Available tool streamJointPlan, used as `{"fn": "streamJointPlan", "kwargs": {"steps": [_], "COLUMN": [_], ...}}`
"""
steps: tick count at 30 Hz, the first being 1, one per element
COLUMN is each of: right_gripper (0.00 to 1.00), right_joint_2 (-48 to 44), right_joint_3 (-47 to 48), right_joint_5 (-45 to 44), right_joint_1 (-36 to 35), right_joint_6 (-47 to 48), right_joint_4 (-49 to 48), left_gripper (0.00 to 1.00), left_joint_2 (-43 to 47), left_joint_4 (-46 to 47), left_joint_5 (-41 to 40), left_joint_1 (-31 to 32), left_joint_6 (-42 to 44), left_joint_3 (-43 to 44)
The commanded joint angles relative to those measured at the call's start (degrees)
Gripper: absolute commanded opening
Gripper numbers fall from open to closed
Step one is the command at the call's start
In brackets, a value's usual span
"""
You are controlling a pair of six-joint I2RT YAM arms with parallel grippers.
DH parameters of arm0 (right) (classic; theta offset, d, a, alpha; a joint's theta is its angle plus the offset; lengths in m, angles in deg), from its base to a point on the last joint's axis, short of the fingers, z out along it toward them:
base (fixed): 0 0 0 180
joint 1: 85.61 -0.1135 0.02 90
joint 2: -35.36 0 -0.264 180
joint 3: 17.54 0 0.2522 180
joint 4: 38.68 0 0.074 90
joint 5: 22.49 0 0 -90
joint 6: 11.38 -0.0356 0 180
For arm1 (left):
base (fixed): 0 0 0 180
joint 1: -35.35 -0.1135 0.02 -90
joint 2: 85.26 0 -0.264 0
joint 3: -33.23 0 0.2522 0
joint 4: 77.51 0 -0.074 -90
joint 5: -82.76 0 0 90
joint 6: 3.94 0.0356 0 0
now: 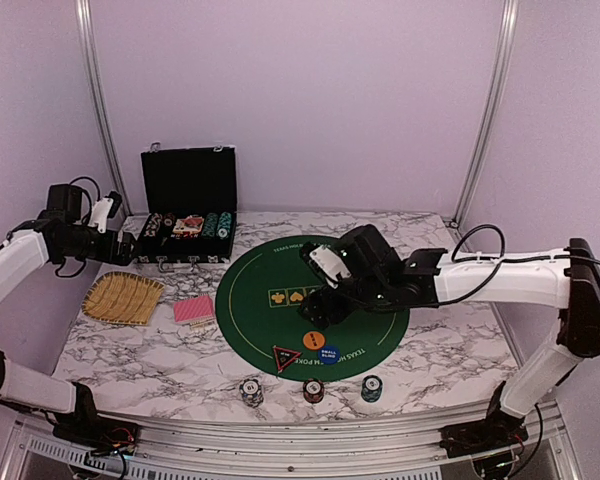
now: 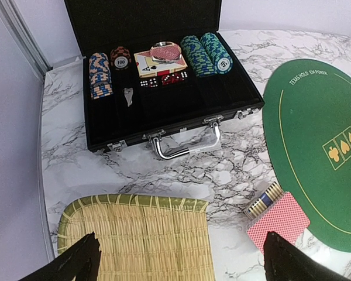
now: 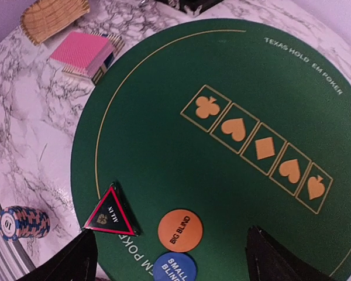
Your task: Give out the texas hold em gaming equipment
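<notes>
The green felt mat (image 1: pixel 280 285) carries the orange "big blind" disc (image 3: pixel 180 230), the blue "small blind" disc (image 3: pixel 174 268) and the dark red-edged triangle (image 3: pixel 109 213) near its front edge. My right gripper (image 3: pixel 169 249) hovers open above the two discs, with a finger on either side of them and nothing held. Three striped chip stacks (image 1: pixel 251 390) (image 1: pixel 314 390) (image 1: pixel 371 387) stand in front of the mat. Red-backed cards (image 2: pixel 279 219) lie left of the mat. My left gripper (image 2: pixel 181 266) is open and empty over the straw tray (image 2: pixel 134 240).
An open black case (image 2: pixel 164 126) at the back left holds more chip rows (image 2: pixel 206 54), cards and dice. The straw tray (image 1: pixel 123 297) lies in front of it. Metal frame posts (image 1: pixel 98 100) stand at the back corners.
</notes>
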Motion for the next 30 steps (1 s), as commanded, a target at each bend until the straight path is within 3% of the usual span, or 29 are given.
{"fn": "streamJointPlan", "kwargs": {"steps": [1,16,30], "right_gripper": [0.82,0.49,0.49], "right_joint_2": [4.5,14.2,19.1], "right_joint_3": [3.0,6.0,9.5], "right_joint_5": [6.6,11.6,10.7], "right_joint_1": [-3.0,-5.6,-7.1], "right_joint_6": [2.8,3.4,6.4], "right_joint_4": [5.9,6.8,10.8], "left_gripper": [0.99,0.99,0.99], "left_joint_2": [1.9,2.4,3.6], "left_joint_4": [-5.5,-9.0,-10.4], "left_joint_5": [1.6,4.3,6.4], "left_joint_1": [-0.3,-0.3,-0.2], "left_joint_6": [1.7,2.2,1.8], "left_joint_3": [2.4,4.9,7.5]}}
